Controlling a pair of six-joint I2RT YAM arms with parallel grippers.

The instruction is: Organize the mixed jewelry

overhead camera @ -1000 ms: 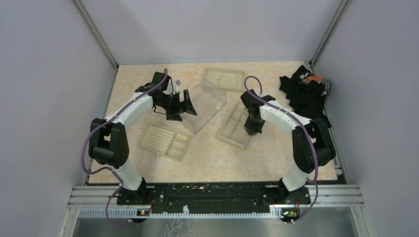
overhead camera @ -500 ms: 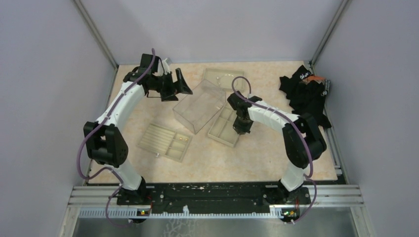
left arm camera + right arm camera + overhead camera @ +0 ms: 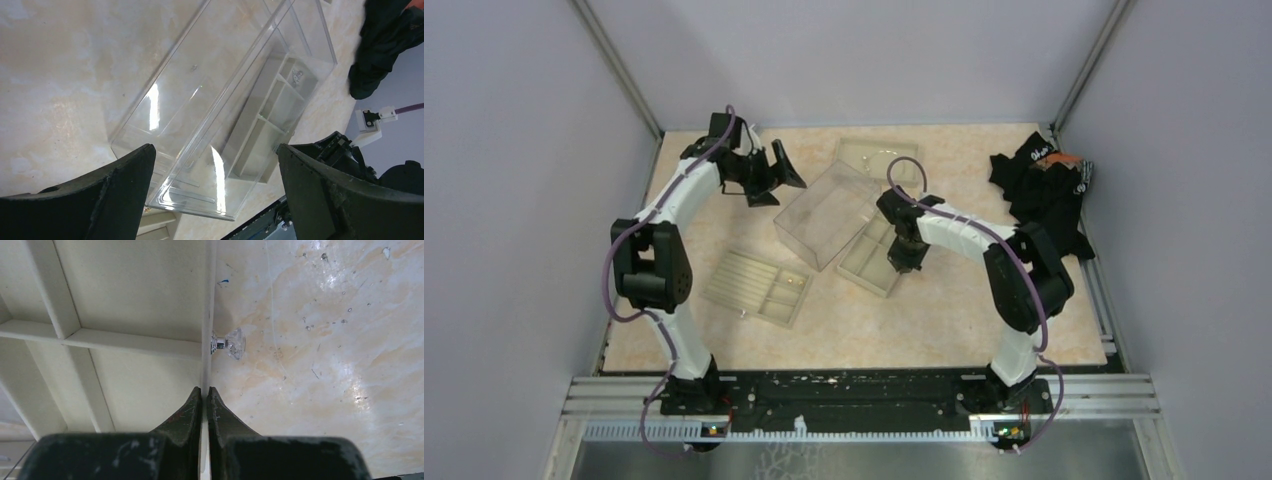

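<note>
Though seen thru clear box point(image 3: 200, 90), jewelry piece point(image 3: 298, 75) in tray point(image 3: 286, 104) looks sharp.

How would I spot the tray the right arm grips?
Find the clear box in the middle. The gripped tray lies just right of it, its edge pinched by the right gripper. Unlike the slotted tray left of the box and the far tray, it alone is held.

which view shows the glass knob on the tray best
Right wrist: the knob sits close up, faceted glass on a metal stem at the tray's edge. The top view shows the tray, but the knob is too small to tell. Left wrist shows the tray, no knob.
</note>
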